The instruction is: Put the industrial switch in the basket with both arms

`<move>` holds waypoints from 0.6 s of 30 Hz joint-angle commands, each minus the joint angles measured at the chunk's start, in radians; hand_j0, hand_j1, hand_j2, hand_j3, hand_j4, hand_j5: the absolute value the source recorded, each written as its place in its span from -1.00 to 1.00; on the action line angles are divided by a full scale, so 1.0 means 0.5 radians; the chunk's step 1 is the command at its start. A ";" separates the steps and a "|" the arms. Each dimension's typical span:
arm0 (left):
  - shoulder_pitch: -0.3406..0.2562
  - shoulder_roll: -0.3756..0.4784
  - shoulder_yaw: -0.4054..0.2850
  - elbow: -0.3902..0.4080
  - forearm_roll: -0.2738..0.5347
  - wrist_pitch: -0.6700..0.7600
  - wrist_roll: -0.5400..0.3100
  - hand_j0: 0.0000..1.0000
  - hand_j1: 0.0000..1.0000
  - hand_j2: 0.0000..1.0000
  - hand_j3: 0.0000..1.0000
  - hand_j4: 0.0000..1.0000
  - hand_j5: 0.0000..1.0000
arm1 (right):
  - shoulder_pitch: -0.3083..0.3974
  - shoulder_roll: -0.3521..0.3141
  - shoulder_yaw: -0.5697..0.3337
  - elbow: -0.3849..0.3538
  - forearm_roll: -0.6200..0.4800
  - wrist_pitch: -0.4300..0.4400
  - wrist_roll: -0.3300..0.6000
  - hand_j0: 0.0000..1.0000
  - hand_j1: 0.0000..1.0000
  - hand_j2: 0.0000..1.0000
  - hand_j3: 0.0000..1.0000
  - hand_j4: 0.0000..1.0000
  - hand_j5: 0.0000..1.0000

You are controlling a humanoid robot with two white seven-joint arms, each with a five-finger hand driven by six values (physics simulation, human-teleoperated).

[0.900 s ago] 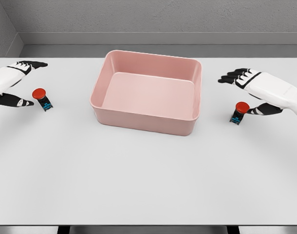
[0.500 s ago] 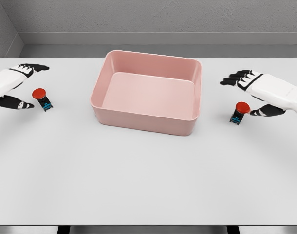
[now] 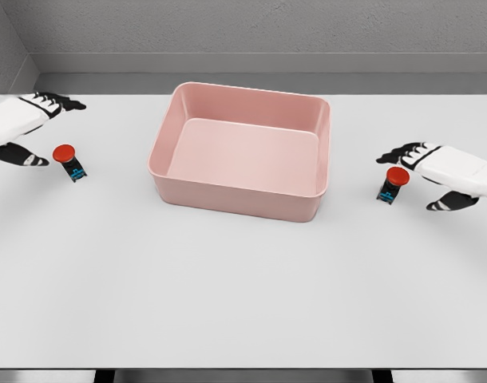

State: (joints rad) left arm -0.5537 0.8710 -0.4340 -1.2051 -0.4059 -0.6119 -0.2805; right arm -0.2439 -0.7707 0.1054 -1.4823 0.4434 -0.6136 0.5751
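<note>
Two small industrial switches with red round buttons on black bases stand on the white table. One switch [image 3: 69, 161] is at the far left and the other switch [image 3: 392, 184] is at the right. The pink rectangular basket [image 3: 235, 195] sits between them, empty. My left hand [image 3: 57, 132] is open, its fingers behind the left switch and its thumb to the switch's left, not touching it. My right hand [image 3: 413, 182] is open too, its fingertips just above and beside the right switch's red button and its thumb lower right, apart from the switch.
The white table [image 3: 227, 295] stretches wide in front of the basket. A grey wall runs along its far edge, and the table's front edge is near the bottom of the view.
My right hand has dropped lower and drawn back to the right, its fingers now level with the right switch's button. My left hand has stayed about where it was. Neither switch has moved.
</note>
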 commanded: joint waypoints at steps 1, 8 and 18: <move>-0.006 0.004 -0.114 0.005 -0.001 0.002 -0.001 1.00 1.00 1.00 1.00 1.00 1.00 | -0.003 0.023 0.013 0.019 0.015 0.006 -0.003 1.00 1.00 1.00 1.00 1.00 1.00; -0.052 0.001 -0.190 0.011 -0.072 0.002 -0.001 1.00 1.00 1.00 1.00 1.00 1.00 | -0.132 0.109 0.096 0.142 0.138 0.006 -0.003 1.00 1.00 1.00 1.00 1.00 1.00; -0.052 0.004 -0.200 0.014 -0.124 0.002 -0.001 0.66 0.66 0.66 0.66 0.66 0.66 | -0.190 0.161 0.130 0.194 0.208 0.006 0.000 1.00 1.00 1.00 1.00 1.00 1.00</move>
State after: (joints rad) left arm -0.5783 0.8711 -0.5336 -1.1980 -0.4644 -0.6123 -0.2812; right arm -0.3390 -0.6937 0.1696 -1.3924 0.5456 -0.6135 0.5754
